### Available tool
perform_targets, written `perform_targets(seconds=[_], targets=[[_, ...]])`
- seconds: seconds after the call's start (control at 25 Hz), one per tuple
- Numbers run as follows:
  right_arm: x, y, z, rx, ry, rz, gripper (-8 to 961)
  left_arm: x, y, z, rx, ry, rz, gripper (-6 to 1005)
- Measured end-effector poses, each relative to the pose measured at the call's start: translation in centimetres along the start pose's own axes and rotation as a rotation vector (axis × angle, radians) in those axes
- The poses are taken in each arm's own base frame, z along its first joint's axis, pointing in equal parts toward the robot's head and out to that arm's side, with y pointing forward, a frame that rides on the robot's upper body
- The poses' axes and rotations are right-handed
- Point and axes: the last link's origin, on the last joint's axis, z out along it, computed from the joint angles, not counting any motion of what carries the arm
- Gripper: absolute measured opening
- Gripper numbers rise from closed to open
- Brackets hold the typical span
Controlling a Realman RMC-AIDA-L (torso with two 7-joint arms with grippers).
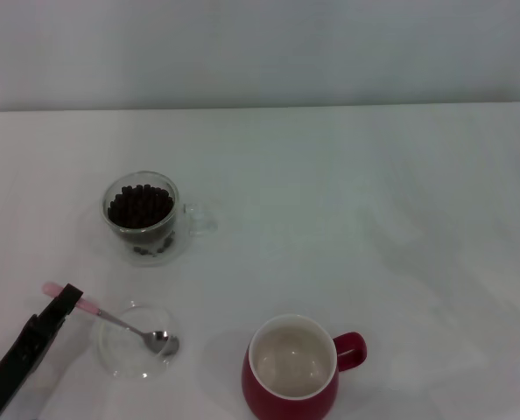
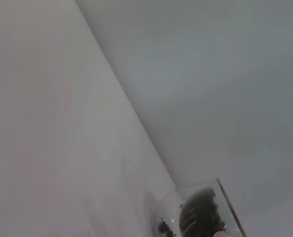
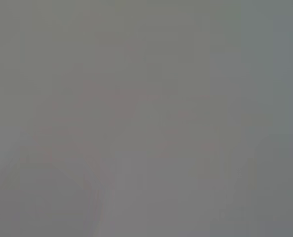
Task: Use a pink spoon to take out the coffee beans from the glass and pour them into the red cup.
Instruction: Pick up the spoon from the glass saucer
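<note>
Red cup (image 1: 291,367) empty, beans (image 1: 141,206) in glass (image 1: 144,219); left gripper (image 1: 60,302) at spoon (image 1: 111,319), jaws unreadable; scooping pending.

surface: white table (image 1: 347,219) | behind: plain pale wall (image 1: 260,52), possibly grey | light: soft, even

Item count, head view:

- One glass (image 1: 143,217) with side handle.
- Coffee beans (image 1: 140,206) inside glass: many, too small and too densely heaped for an exact count.
- One pink spoon (image 1: 111,320).
- One shallow clear dish (image 1: 129,360).
- One red cup (image 1: 293,369).
- One pincer (image 1: 66,297) visible, left arm.
- One worktop (image 1: 374,201).

Left wrist view: same single glass (image 2: 198,212), partly cropped.
</note>
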Motion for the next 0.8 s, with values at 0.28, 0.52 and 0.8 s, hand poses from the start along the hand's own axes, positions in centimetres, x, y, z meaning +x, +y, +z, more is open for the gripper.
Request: perform_targets(seconds=[0.28,0.52,0.8], targets=[[0.0,0.0,0.0,-0.001,0.002,-0.001,692,0.2,0.0,0.0,-0.004,0.005,0.026,127],[0.0,0.1,0.0,-0.003,-0.001,-0.001,692,0.2,0.2,-0.3,-0.026,0.000,0.062,125],[0.0,0.3,0.1,-0.002,-0.003,0.003,692,1.0,0.4,-1.6,-0.076,-0.001,0.131,124]])
